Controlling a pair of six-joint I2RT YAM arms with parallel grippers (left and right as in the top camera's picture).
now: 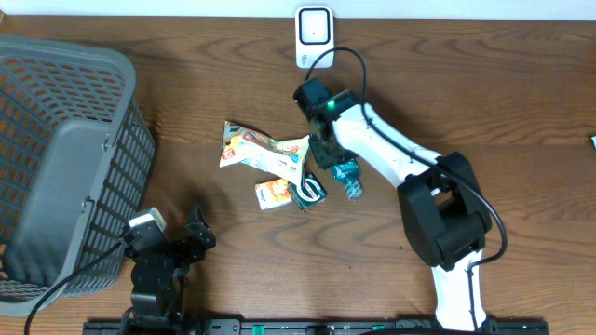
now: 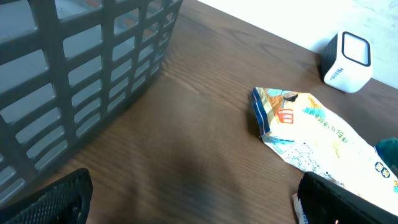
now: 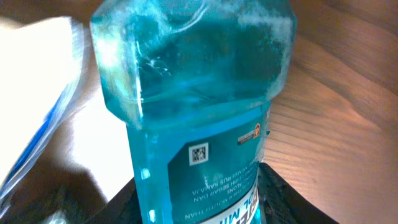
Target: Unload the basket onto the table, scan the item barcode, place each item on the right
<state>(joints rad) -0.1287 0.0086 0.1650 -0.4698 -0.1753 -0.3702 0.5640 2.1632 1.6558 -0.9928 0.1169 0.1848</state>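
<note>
**Right hand.** The right hand [image 1: 337,166] is at mid-bench, at the right edge of the item pile. It is clenched on the bottle [image 1: 350,181]. In the right wrist view the bottle fills the space between the fingers [image 3: 283,202], which lie against its two sides. Whether the bottle rests on the bench [image 1: 521,93] or is lifted clear of it cannot be told.

**Bottle.** It is clear blue plastic holding blue liquid. Its label faces the wrist camera and carries a small square code [image 3: 198,154] above lines of print. The bottle is near the scanner [image 1: 315,33] but apart from it. The scanner is a white unit standing at the far edge of the bench.

**Left hand.** The left hand [image 1: 191,237] is at the near left of the bench, beside the basket [image 1: 56,140]. It is released: its fingers are spread wide and nothing is between them.

**Other items.**
- A long packet [image 1: 256,149] lies left of the right hand.
- A small orange packet [image 1: 273,194] lies below the long packet.
- A dark teal item [image 1: 309,191] lies just beside the small orange packet and close to the bottle.
- The grey lattice basket occupies the left end of the bench.
</note>
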